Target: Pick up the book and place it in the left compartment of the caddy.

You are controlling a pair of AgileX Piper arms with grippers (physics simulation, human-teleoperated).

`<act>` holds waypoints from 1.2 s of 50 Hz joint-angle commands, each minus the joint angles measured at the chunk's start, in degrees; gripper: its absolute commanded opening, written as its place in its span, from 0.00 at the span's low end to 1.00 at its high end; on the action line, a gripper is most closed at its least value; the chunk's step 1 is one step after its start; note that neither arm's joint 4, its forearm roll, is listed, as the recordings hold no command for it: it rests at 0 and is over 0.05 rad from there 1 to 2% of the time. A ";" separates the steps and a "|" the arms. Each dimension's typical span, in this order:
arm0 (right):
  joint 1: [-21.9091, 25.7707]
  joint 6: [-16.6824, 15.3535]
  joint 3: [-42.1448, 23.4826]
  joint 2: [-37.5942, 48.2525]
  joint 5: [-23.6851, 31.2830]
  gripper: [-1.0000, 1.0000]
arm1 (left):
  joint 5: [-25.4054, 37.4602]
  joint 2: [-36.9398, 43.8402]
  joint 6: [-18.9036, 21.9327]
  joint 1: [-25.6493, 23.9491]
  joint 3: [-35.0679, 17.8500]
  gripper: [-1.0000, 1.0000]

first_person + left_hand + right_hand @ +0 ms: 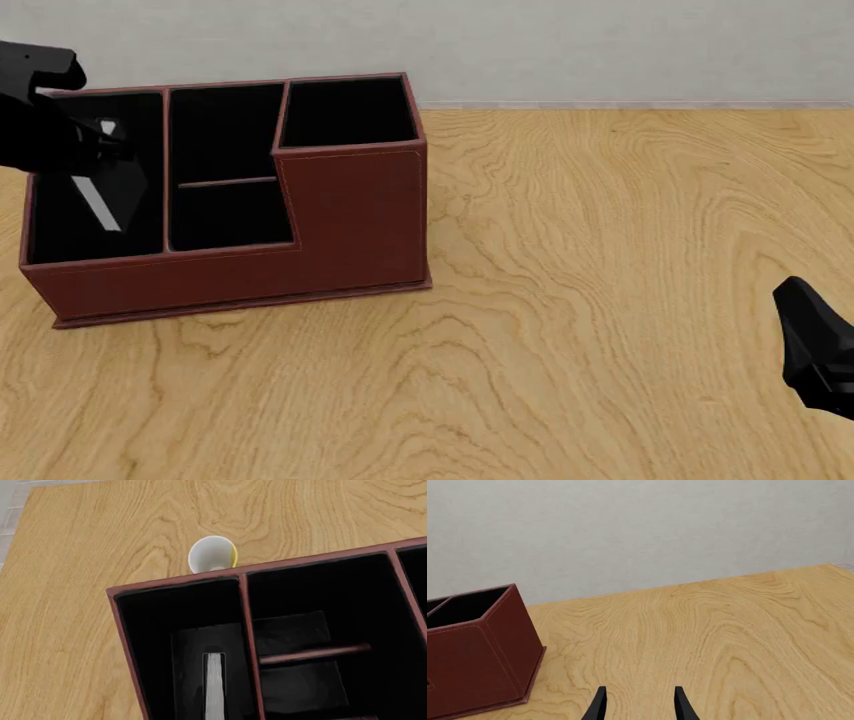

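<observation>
Left wrist view: your book (pixel 214 685) stands on edge inside the left compartment (pixel 150 645), low in the frame. Left jaws hidden; I cannot tell their state.

Front view: the right arm is nearest.

Right wrist view: right gripper (pixel 639 706) jaws open, empty.

The left gripper (pixel 94 165) sits low over the left compartment (pixel 60 235) with its arm cut by the front view's left edge, and its fingertips blend into the black lining — whether they grip the book (pixel 214 685) cannot be told (only its pale page edge shows, cropped at the frame's bottom). The right gripper (pixel 639 705) shows only two finger stubs. A white cup (pixel 213 554) is half hidden behind the caddy (pixel 175 582) wall.
</observation>
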 commanded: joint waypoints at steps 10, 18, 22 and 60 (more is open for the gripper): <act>-0.05 0.01 -0.02 0.16 -0.07 1.00 | -2.63 3.36 2.70 2.01 0.29 0.00; -0.12 0.23 -0.01 -0.06 0.15 1.00 | -3.03 5.22 2.58 2.30 -0.55 0.00; -0.13 0.32 0.01 0.10 -0.02 1.00 | -3.57 5.55 2.71 2.44 -0.42 0.00; -0.54 0.69 -0.03 -1.29 0.89 1.00 | -8.78 7.80 0.80 2.96 2.24 0.00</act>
